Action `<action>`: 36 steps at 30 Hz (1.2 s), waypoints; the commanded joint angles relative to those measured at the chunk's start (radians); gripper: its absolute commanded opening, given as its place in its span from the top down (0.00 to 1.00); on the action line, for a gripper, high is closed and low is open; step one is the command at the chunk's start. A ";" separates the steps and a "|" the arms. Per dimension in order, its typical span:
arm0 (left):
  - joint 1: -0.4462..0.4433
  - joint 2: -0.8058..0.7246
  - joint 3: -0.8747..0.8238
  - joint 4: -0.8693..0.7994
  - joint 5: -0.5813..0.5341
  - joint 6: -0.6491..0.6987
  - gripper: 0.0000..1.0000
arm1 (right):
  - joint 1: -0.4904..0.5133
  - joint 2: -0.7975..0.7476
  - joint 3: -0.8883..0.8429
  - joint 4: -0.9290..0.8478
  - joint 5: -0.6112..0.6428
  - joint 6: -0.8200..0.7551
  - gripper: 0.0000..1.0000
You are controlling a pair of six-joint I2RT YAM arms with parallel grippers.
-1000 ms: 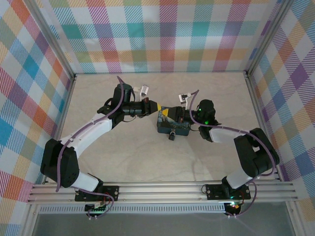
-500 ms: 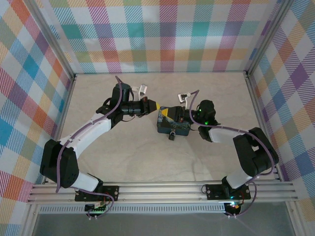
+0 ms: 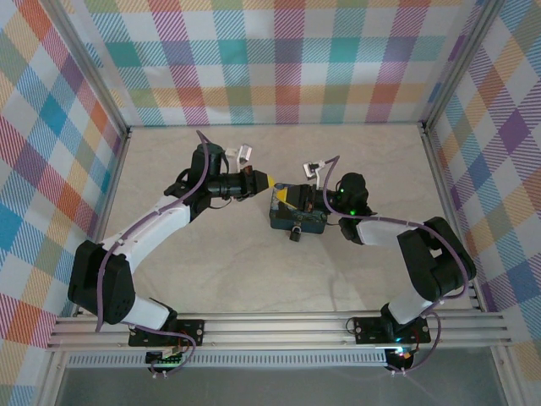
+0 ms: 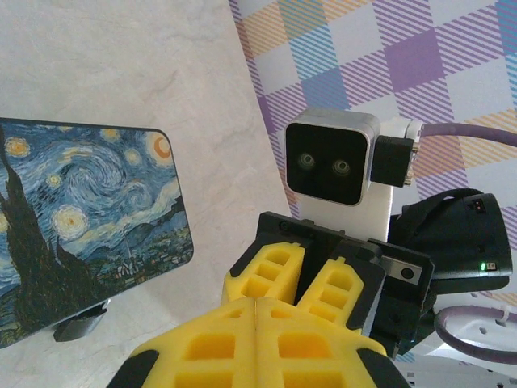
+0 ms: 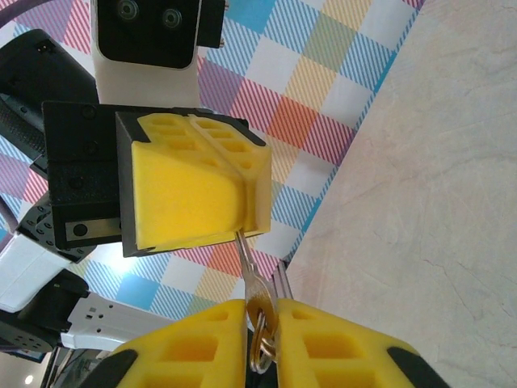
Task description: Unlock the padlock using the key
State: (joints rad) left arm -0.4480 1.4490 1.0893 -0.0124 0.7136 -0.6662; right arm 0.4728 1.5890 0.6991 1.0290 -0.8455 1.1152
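The key (image 5: 252,279) is a thin silvery strip spanning both grippers in mid-air above the table. My left gripper (image 5: 242,220) is shut on its blade tip, and its yellow jaws press together in the left wrist view (image 4: 257,305). The key's head and ring sit pinched between the fingers of my right gripper (image 5: 260,314). From above, the left gripper (image 3: 264,180) and right gripper (image 3: 285,196) meet tip to tip over the far left corner of the blue painted tin (image 3: 297,217). The small dark padlock (image 3: 295,233) lies against the tin's near edge, apart from both grippers.
The tin (image 4: 81,210) lies flat on the pale marble table (image 3: 211,271). Checked cloth walls (image 3: 279,59) on metal frame posts close in the back and both sides. Open floor lies in front of and to the left of the tin.
My right gripper's jaws have narrowed onto the key's head. Both grippers have drifted slightly to the left together; the tin and padlock have not moved.
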 commanded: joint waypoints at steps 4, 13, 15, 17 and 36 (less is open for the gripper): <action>0.012 -0.029 -0.026 0.045 0.012 -0.009 1.00 | 0.006 -0.006 -0.004 0.106 -0.017 0.021 0.94; 0.022 -0.022 -0.020 -0.030 -0.060 0.015 0.77 | 0.006 -0.038 -0.016 -0.012 0.018 -0.044 1.00; 0.025 -0.023 -0.007 -0.073 -0.096 0.031 0.52 | 0.006 -0.067 -0.012 -0.124 0.030 -0.108 1.00; 0.025 -0.029 0.005 -0.111 -0.128 0.046 0.36 | 0.003 -0.099 -0.005 -0.257 0.049 -0.185 1.00; -0.357 -0.036 -0.139 -0.287 -0.743 0.001 0.23 | -0.231 -0.373 0.018 -1.050 0.197 -0.522 1.00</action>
State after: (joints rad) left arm -0.7326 1.3983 0.9649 -0.2821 0.1345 -0.6773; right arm 0.2783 1.2499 0.6960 0.1223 -0.6617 0.6559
